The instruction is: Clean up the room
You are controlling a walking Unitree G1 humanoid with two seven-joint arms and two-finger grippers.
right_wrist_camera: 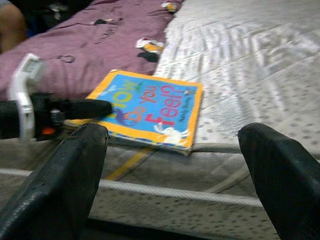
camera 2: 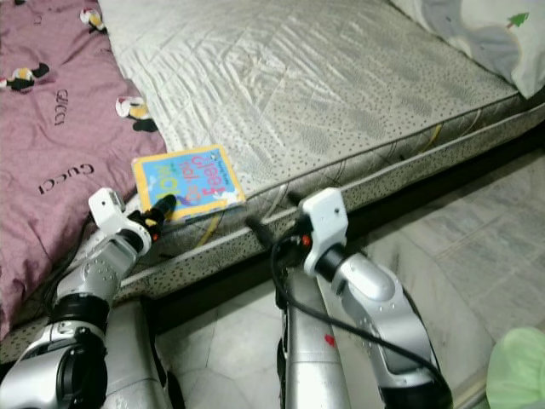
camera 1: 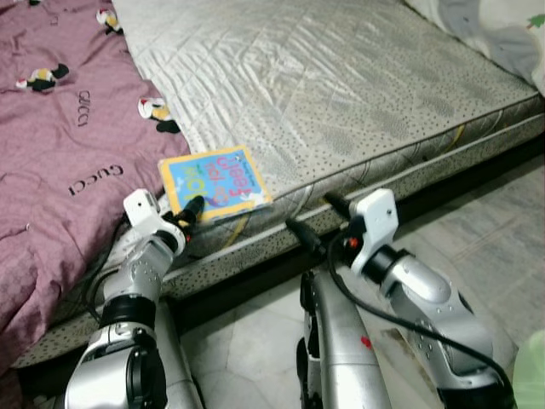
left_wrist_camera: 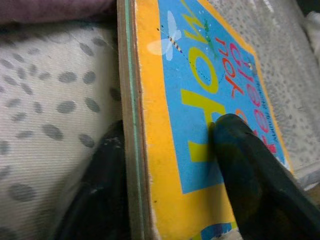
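Note:
A thin children's book (camera 1: 217, 181) with a yellow border and a blue cover lies flat at the front edge of the bare grey mattress (camera 1: 341, 85), beside the mauve blanket. My left gripper (camera 1: 189, 211) is at the book's near corner. In the left wrist view one black finger (left_wrist_camera: 250, 175) presses on the cover and the other (left_wrist_camera: 102, 190) sits under the edge of the book (left_wrist_camera: 200, 75). My right gripper (camera 1: 309, 213) hangs open in front of the mattress side, right of the book and apart from it. Its wrist view looks at the book (right_wrist_camera: 150, 107) between its spread fingers.
A mauve blanket (camera 1: 60, 153) printed with lettering and small birds covers the left part of the bed. A pale pillow or duvet (camera 2: 485, 34) lies at the far right. Below the mattress is a dark gap, then grey tiled floor (camera 1: 477, 230). Something light green (camera 2: 515, 371) sits at the lower right.

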